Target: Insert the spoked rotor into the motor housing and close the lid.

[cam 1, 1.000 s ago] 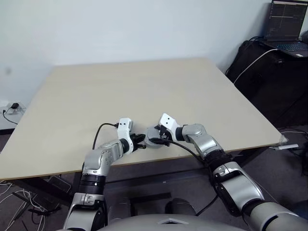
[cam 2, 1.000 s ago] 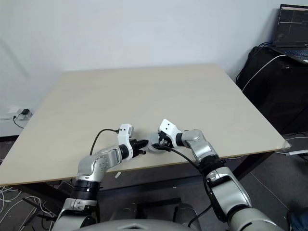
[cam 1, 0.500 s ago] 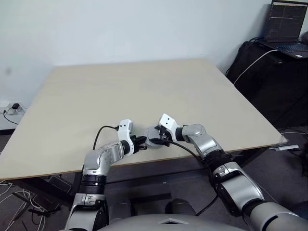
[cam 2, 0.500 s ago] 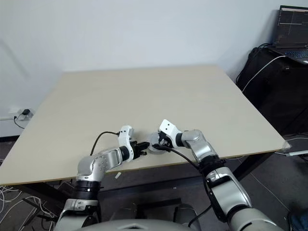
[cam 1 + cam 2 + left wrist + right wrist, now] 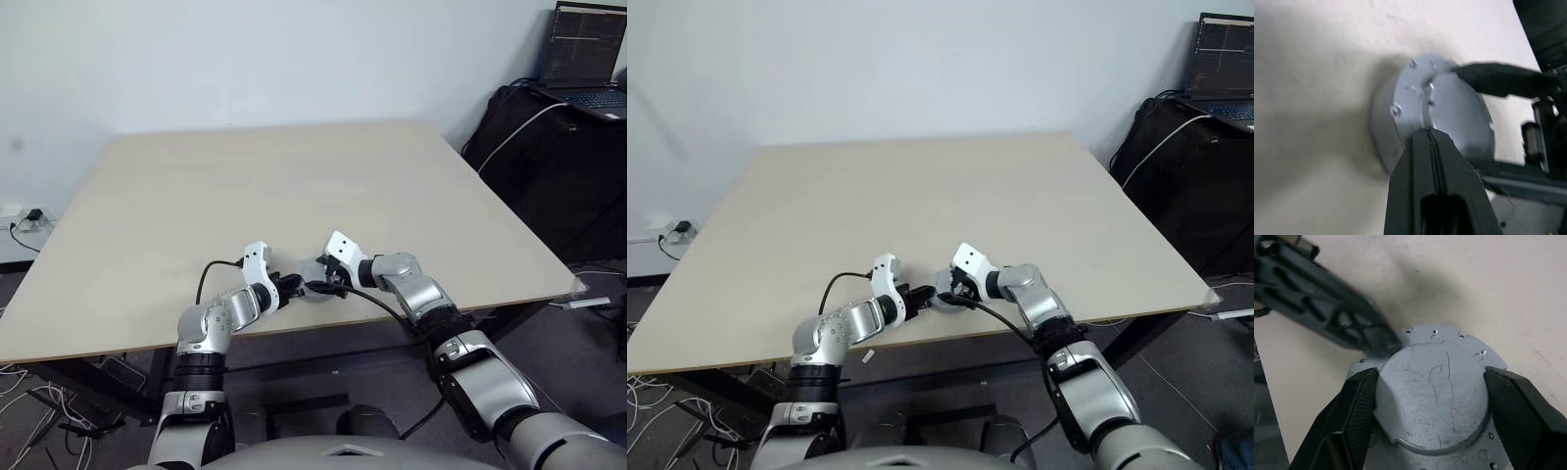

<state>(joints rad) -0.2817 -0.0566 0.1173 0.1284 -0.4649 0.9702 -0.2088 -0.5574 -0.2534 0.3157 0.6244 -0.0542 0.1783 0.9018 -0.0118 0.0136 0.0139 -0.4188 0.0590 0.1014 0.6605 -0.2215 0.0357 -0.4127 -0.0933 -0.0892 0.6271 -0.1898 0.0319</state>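
- Silver-grey metal, scratched and round, sits between both grippers near the front edge of the table (image 5: pixel 294 186): this is the lid (image 5: pixel 1432 396), lying flat with a flanged plate with small holes under it (the motor housing and the spoked rotor cannot be made out beneath).
- Right gripper (image 5: pixel 1427 406) has its two black fingers spread wide, one pressed on each side of the lid's raised round part, clasping it.
- Left gripper (image 5: pixel 1426 134) has its fingers pressed together with nothing between them; the tip touches the lid's rim from the side.
- Beyond the far right corner of the table, a laptop (image 5: pixel 586 61) stands open on a dark stand.
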